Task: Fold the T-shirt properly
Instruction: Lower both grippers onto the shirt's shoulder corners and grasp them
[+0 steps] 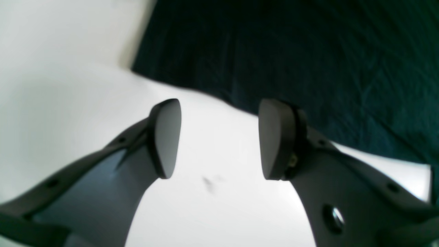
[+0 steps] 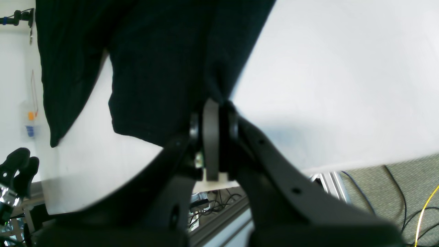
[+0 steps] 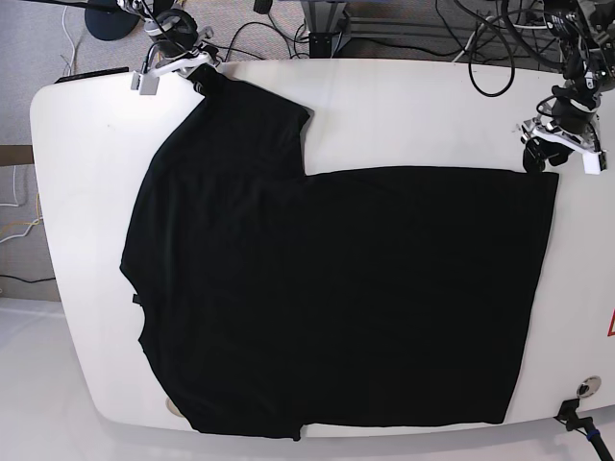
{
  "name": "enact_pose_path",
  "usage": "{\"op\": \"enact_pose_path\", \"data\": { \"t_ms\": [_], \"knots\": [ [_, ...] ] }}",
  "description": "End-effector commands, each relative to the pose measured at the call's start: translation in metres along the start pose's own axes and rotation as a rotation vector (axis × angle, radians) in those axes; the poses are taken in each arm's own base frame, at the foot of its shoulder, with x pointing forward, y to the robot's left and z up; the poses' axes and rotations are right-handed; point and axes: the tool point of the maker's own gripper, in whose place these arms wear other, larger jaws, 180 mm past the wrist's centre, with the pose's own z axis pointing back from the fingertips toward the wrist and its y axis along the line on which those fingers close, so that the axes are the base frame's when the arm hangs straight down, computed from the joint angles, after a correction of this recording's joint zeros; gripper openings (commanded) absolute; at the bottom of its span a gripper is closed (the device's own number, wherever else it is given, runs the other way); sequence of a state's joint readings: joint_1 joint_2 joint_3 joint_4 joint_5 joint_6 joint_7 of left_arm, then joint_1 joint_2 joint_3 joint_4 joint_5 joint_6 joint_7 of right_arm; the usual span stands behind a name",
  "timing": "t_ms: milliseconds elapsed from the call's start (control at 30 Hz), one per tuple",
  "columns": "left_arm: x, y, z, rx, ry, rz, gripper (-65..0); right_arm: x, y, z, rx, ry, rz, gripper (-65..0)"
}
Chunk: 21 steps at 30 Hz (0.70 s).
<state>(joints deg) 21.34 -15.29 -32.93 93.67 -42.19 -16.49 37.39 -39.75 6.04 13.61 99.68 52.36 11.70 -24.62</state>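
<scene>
The black T-shirt (image 3: 336, 288) lies spread flat, plain side up, on the white table (image 3: 404, 106). One sleeve points to the far left corner. There my right gripper (image 3: 197, 77) sits at the sleeve's edge. In the right wrist view the right gripper (image 2: 214, 103) is shut on a pinch of the T-shirt (image 2: 154, 68). My left gripper (image 3: 543, 154) hovers at the shirt's far right corner. In the left wrist view the left gripper (image 1: 219, 137) is open over bare table, nothing between its pads, with the T-shirt (image 1: 291, 51) just beyond.
Cables (image 3: 480, 48) and stands lie on the floor past the table's far edge. More cables (image 2: 394, 206) run on the carpet beside the table. A small black fitting (image 3: 581, 389) sits at the table's near right corner.
</scene>
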Motion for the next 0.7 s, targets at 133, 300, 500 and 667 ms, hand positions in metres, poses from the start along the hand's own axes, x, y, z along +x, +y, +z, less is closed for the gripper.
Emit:
{"op": "enact_pose_path", "data": {
  "t_ms": [133, 300, 500, 667],
  "knots": [
    [0.012, 0.022, -0.019, 0.025, -0.010, 0.056, -23.8, 0.002, -0.004, 0.003, -0.011, 0.014, 0.033, -65.0],
    [0.012, 0.038, -0.035, 0.045, 0.028, 0.100, -21.6, 0.007, -0.002, 0.001, -0.004, 0.006, 0.041, -65.0],
    [0.005, 0.038, -0.055, 0.034, 0.086, 0.103, -21.6, 0.007, -0.001, 0.001, -0.002, 0.005, 0.037, -65.0],
    [-0.004, 0.032, -0.060, 0.021, 0.112, 0.109, -21.8, 0.007, -0.001, 0.001, -0.002, 0.005, 0.037, -65.0]
  ]
}}
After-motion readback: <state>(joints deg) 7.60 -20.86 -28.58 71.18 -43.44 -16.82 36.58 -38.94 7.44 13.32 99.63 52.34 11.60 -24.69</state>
